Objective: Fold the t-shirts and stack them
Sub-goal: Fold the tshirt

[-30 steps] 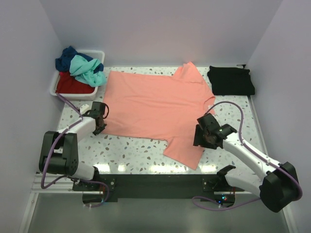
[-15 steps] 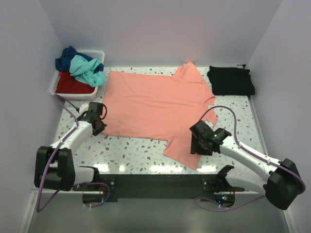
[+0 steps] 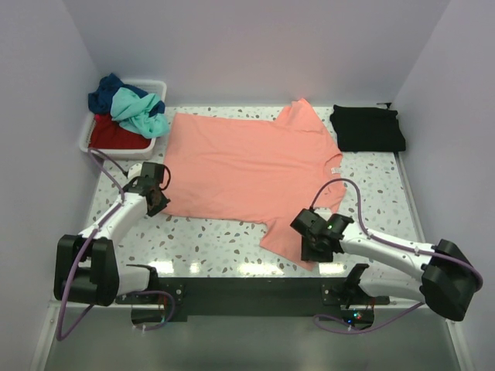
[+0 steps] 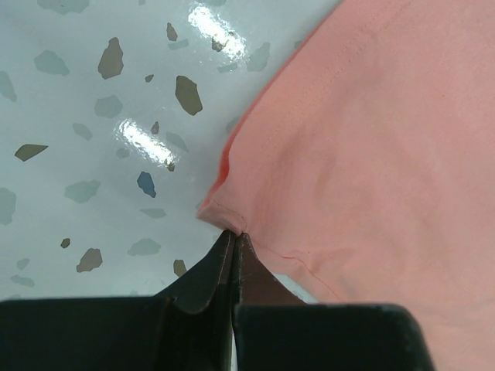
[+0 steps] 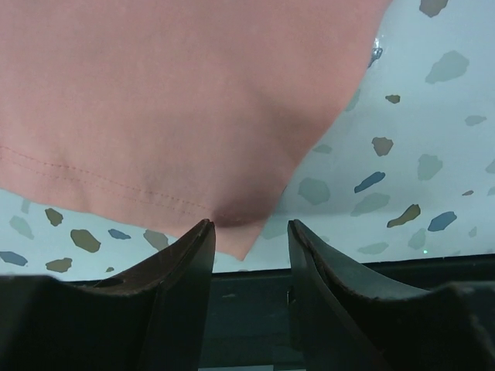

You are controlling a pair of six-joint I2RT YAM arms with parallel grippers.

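Salmon-pink t-shirt (image 3: 247, 166): right pincer (image 5: 249, 224) has slid onto sleeve corner (image 5: 236, 232), jaws half-spread, narrowing, probably not gripping yet. Left pincer (image 4: 233, 236) stays pinched on hem corner (image 4: 220, 207); fold next.

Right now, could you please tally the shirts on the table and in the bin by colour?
Pink shirt: 1
Black shirt: 1
Teal shirt: 1
Navy shirt: 1
Red shirt: 1
Total: 5
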